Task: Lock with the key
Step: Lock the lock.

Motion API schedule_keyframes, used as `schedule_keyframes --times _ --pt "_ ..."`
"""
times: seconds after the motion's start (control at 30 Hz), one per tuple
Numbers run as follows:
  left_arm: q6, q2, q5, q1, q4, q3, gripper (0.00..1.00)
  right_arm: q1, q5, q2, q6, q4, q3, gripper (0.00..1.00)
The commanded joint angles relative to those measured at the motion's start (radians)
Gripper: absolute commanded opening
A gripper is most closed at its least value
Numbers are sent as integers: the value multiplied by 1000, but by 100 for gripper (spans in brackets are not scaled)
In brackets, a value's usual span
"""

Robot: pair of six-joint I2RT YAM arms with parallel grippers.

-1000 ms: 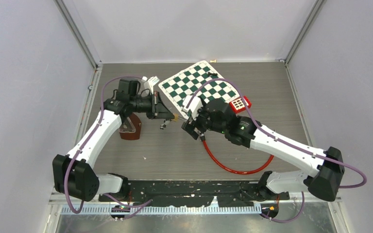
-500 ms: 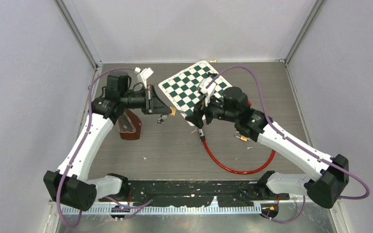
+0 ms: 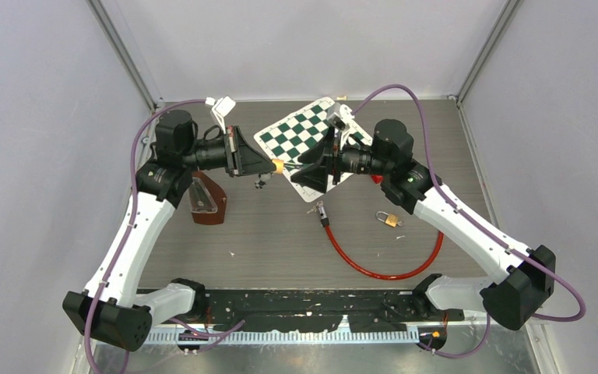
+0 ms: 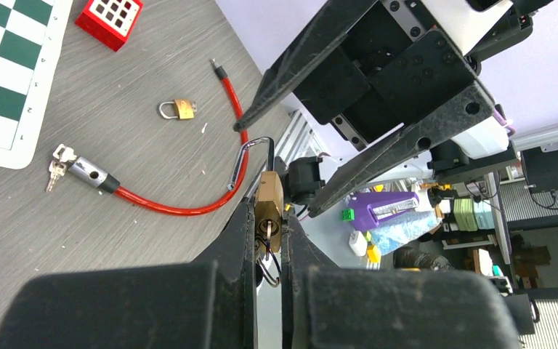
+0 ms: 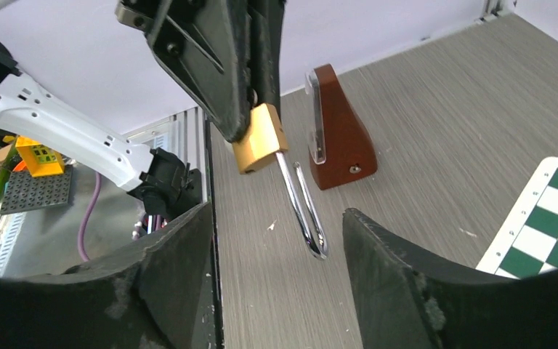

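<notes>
My left gripper point(image 3: 269, 166) is shut on a brass padlock point(image 3: 278, 166) and holds it in the air above the table. In the left wrist view the padlock point(image 4: 269, 206) sits between the fingers with a key point(image 4: 269, 231) and ring in its keyhole. Its steel shackle point(image 5: 305, 211) stands open, one leg free of the body point(image 5: 260, 138). My right gripper point(image 3: 300, 168) faces the left one, open. In the right wrist view the shackle tip hangs between its spread fingers point(image 5: 182, 240) without touching them.
A red cable lock point(image 3: 374, 269) lies on the table with a bunch of keys point(image 3: 321, 210) at its end. A small brass padlock point(image 3: 389, 220) lies to the right of it. A checkered board point(image 3: 300, 134), a brown wedge-shaped metronome point(image 3: 206, 201) and a red block point(image 4: 109, 20) are nearby.
</notes>
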State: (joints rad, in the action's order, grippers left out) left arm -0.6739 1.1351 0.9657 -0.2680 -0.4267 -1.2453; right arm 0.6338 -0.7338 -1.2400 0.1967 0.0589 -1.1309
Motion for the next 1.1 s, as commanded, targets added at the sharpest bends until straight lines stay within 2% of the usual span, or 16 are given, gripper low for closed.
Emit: schedule_keyframes --times 0.0,0.07,0.17,0.23,0.3,0.33,0.43,0.5,0.6,0.67,0.73,0.77,0.8,0.87,0.93,1.07 --pt "-54 -39 31 4 99 -38 0 6 -62 -14 43 95 -82 68" --pt "-62 -41 36 4 111 -43 0 6 -63 -24 62 101 -92 62" --pt "-78 -53 36 4 147 -38 0 5 -64 -31 81 95 -109 47" --pt "-90 -66 30 4 175 -26 0 6 -63 -31 80 83 -117 43" --pt "-114 -77 32 4 227 -11 0 6 -68 -27 72 76 -117 51" --pt "-124 -81 33 4 242 -5 0 6 -69 -22 69 75 -113 61" --pt "-135 -88 40 4 255 0 0 7 -51 -10 46 76 -101 68" --pt "-138 -91 39 3 261 2 0 5 -50 -6 42 69 -107 65" --pt "-155 -99 40 4 296 16 0 5 -62 -14 49 63 -127 53" --pt "-164 -100 43 4 311 24 0 5 -65 -11 61 77 -126 48" --pt "-167 -103 43 4 316 31 0 4 -67 -3 85 101 -125 49" --pt "-168 -103 41 4 316 34 0 4 -68 3 89 114 -122 52" --pt "-169 -104 38 4 316 37 0 6 -67 8 90 117 -120 60" --pt "-175 -104 35 4 318 40 0 5 -60 21 93 134 -107 66" --pt "-183 -104 32 4 320 41 0 6 -58 28 89 139 -99 65" --pt "-212 -101 32 3 343 47 0 6 -63 25 79 124 -99 51"
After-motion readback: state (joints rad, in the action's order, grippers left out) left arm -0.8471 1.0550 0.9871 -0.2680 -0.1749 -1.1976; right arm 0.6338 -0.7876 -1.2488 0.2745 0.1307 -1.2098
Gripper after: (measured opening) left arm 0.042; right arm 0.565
